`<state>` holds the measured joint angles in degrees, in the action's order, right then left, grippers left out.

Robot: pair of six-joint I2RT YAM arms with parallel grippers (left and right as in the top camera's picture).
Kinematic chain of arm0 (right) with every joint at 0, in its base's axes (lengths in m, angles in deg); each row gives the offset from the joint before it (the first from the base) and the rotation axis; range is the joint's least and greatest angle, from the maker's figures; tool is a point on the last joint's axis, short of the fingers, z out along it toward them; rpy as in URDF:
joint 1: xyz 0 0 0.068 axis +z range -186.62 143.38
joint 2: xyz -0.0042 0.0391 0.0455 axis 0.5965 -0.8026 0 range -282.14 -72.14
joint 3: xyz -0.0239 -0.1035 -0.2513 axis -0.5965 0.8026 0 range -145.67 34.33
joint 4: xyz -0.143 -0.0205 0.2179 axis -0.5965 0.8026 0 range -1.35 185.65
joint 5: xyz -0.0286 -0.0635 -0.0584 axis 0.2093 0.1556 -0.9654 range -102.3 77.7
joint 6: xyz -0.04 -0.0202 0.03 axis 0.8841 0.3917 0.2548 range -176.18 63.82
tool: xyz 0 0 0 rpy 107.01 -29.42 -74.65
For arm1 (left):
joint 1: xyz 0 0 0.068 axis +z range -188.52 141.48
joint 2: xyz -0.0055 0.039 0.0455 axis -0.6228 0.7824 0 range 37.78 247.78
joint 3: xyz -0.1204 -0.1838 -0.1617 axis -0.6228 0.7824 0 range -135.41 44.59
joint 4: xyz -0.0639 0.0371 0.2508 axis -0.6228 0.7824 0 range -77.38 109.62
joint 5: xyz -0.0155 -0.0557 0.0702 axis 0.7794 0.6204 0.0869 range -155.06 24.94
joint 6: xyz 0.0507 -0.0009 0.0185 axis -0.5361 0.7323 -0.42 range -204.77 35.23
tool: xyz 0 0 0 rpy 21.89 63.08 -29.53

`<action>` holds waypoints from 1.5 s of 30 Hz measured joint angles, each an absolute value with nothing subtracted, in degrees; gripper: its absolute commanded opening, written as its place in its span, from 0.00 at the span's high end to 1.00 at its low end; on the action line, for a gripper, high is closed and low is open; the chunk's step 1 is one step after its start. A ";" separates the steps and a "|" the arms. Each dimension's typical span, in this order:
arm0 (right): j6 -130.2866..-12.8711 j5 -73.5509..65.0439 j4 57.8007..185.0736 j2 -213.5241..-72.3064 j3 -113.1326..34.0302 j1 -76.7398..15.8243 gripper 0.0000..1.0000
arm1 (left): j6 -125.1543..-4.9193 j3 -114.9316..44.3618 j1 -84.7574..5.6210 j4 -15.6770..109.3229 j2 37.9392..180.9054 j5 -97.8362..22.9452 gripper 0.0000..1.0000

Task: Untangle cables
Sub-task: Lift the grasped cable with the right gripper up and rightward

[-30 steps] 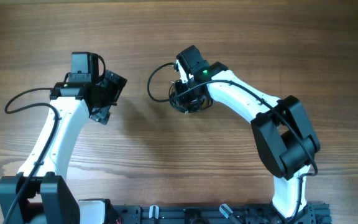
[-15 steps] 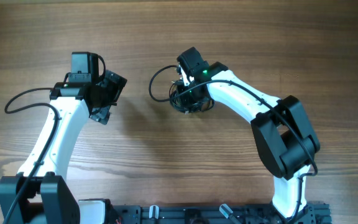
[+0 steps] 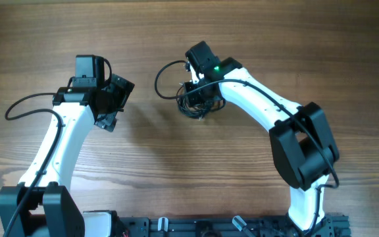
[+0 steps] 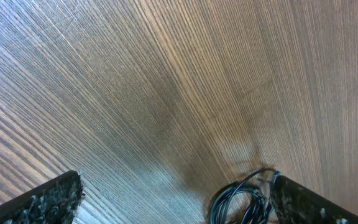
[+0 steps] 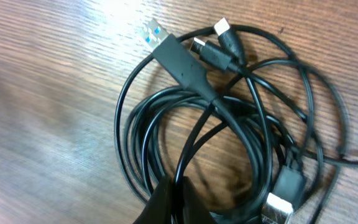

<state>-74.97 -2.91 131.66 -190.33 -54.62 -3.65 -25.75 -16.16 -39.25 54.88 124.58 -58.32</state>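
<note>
Overhead view: the thin black cables (image 3: 191, 104), bunched in a small knot, lie on the brown wood-grain table (image 3: 176, 171) near its middle. The right arm's own cable bows out toward the left arm. The right gripper (image 3: 200, 99) sits directly on the knot. The left gripper (image 3: 110, 108) hangs well apart from it, with its fingers spread wide and nothing between them.

In the right wrist view the right gripper's dark fingers (image 5: 169, 200) are pressed together at the near edge of the coil, and they appear to pinch one or two strands there. A long black plug with a silver, blue-lined tip (image 5: 157, 34) and two small plugs (image 5: 219, 37) lie free on the far side of the coil.

To do this step well, I judge the pinch should carry only a strand or two, not the whole bundle. A slow lift would show which it has. If the entire coil rises as a lump, the grip is too deep.

The left wrist view has the knot (image 4: 241, 199) just beside its right-hand finger. The left gripper could therefore take a plug end and draw it away sideways. Pulling gently along the table should keep crossings from cinching tighter.
</note>
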 measured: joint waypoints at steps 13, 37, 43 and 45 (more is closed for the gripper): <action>-78.53 -2.25 131.59 -166.05 -57.99 -3.65 0.96 | -25.75 -16.16 -39.25 54.90 124.58 -58.32 0.00; -80.15 -5.34 103.53 -153.55 -65.13 -5.62 0.96 | -25.75 -16.16 -39.25 55.93 124.58 -58.34 0.00; -80.39 -8.26 105.60 -152.98 -70.86 -5.70 0.96 | -25.75 -16.16 -39.25 55.95 124.58 -58.32 0.00; -80.91 -8.31 111.33 -153.44 -71.23 -5.70 0.96 | -25.75 -16.16 -39.25 55.95 124.58 -58.34 0.00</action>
